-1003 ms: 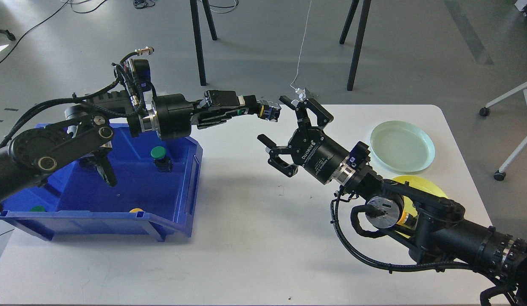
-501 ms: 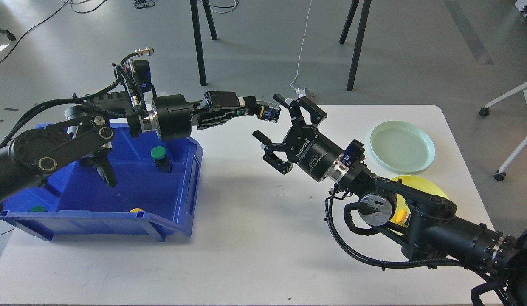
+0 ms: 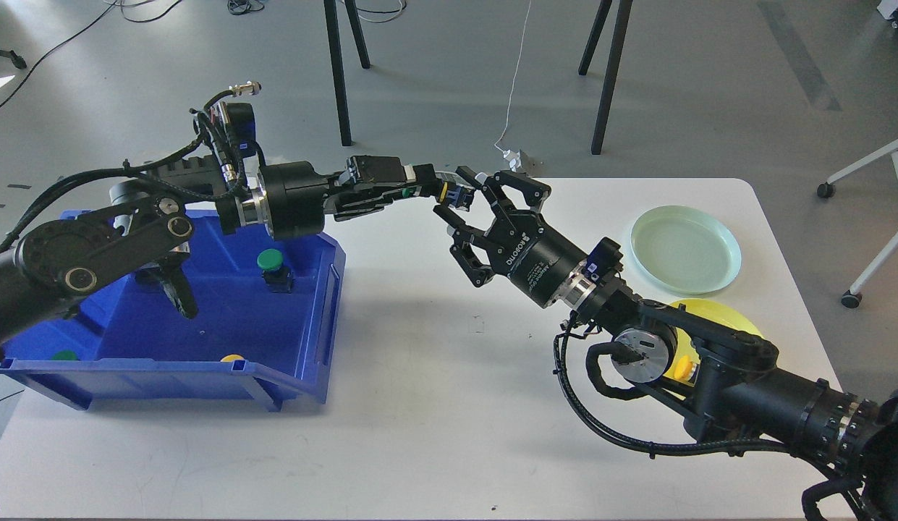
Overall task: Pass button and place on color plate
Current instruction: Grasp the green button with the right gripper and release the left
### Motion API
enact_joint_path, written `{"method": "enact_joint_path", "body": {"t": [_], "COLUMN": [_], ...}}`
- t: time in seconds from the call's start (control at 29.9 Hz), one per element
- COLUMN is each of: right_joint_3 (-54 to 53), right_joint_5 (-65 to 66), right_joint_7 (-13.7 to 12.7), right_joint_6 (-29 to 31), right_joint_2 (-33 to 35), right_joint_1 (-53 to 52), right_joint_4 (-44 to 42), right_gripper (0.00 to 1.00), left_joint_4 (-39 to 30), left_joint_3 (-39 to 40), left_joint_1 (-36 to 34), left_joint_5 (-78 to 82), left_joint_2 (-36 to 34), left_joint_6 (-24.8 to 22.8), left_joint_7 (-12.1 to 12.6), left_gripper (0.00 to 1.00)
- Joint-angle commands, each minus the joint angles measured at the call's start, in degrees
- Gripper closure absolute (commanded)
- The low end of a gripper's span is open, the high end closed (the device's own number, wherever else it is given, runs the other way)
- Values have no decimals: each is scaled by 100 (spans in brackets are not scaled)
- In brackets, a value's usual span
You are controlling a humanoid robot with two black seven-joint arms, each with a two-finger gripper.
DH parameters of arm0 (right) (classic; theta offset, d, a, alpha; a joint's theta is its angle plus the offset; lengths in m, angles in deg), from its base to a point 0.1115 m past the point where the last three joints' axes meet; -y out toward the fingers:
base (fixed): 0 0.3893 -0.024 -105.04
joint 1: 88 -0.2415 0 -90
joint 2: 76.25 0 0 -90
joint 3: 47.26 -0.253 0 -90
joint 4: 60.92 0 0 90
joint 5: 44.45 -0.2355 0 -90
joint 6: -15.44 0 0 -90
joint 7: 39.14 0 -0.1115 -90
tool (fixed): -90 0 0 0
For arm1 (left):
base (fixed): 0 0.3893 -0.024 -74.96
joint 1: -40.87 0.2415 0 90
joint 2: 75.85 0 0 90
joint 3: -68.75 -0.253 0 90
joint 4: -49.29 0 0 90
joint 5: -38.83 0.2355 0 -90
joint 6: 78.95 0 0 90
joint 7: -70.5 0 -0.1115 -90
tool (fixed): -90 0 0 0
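My left gripper [image 3: 443, 191] reaches out from the left, above the table, and is shut on a small button [image 3: 461, 195] with a dark blue body and a yellow band. My right gripper [image 3: 453, 192] comes up from the right. Its two fingers stand on either side of the button, one above and one below, with narrow gaps; I cannot tell whether they touch it. A pale green plate [image 3: 686, 248] lies at the right. A yellow plate [image 3: 718, 315] lies nearer, mostly hidden behind my right arm, with a yellow button [image 3: 682, 369] on it.
A blue bin [image 3: 202, 329] stands at the left of the white table [image 3: 434, 405]. It holds a green button [image 3: 270, 261], another green one [image 3: 64, 355] and a yellow one [image 3: 233, 357]. Chair legs and a cable lie on the floor behind.
My right gripper has moved left to the held button, and its fingers have narrowed around it. My left arm has stayed still with the button.
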Motion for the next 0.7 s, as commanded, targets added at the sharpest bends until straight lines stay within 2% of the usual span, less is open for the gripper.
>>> {"method": "enact_joint_path", "body": {"t": [0.0, 0.03, 0.1, 0.2, 0.3, 0.4, 0.47, 0.5, 0.67], "right_joint_3": [7, -2, -2, -2, -2, -2, -2, -2, -55], "right_joint_5": [15, 15, 6, -3, -3, -3, -3, -12, -12], "right_joint_7": [-2, -2, -11, -11, -11, -11, -11, -11, -2], "right_joint_6": [9, 9, -25, -43, -43, -43, -52, -52, -61], "right_joint_2": [-16, -16, -16, -16, -16, -16, -7, 10, 89], "right_joint_1": [-16, -24, -59, -68, -68, -68, -60, -60, 37], "right_joint_4": [1, 1, 1, 10, 10, 19, 27, 27, 62], "right_gripper": [64, 67, 89, 96, 99, 99, 99, 99, 99], "left_joint_4": [-4, 5, 5, 5, 5, 5, 13, 14, 31], "left_joint_3": [1, 1, 1, 9, 18, 44, 62, 71, 71], "left_joint_1": [0, -8, 1, -8, 1, 1, -8, -8, -8], "left_joint_5": [-1, -1, -1, -1, -9, -27, -53, -79, -238], "left_joint_2": [0, 0, 0, 0, 9, 44, 79, 79, 88], "left_joint_6": [0, 0, 0, 0, 0, 0, 0, 0, 0], "left_joint_7": [0, 0, 0, 0, 0, 0, 0, 0, 0], "left_gripper": [81, 81, 81, 80, 71, 47, 36, 27, 16]}}
